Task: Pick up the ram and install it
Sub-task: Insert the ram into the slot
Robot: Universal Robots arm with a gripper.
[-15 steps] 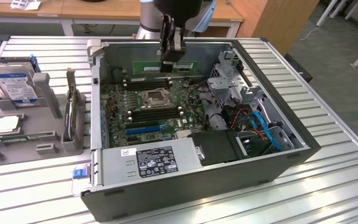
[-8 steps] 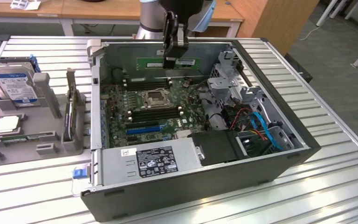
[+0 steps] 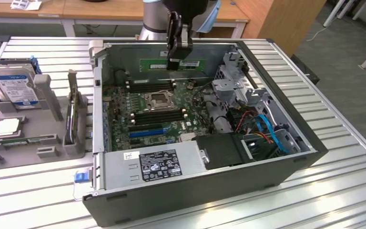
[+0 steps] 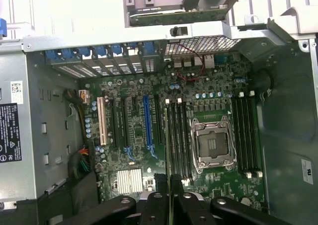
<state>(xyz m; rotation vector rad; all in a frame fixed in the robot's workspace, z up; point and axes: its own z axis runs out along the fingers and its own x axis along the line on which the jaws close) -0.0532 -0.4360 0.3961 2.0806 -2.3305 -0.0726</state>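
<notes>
My gripper hangs over the far side of the open computer case, shut on the ram. The ram is a long green stick held level by its middle, above the motherboard. In the wrist view the gripper points down at the board, and the ram shows as a thin edge between the black fingers. One bank of black memory slots lies directly under the fingertips, beside the silver processor socket. A second bank lies on the socket's other side.
A grey fixture at the exterior view's left holds a hard drive and a square silver chip. Inside the case are the power supply, a blue expansion slot, a drive cage and blue and orange cables.
</notes>
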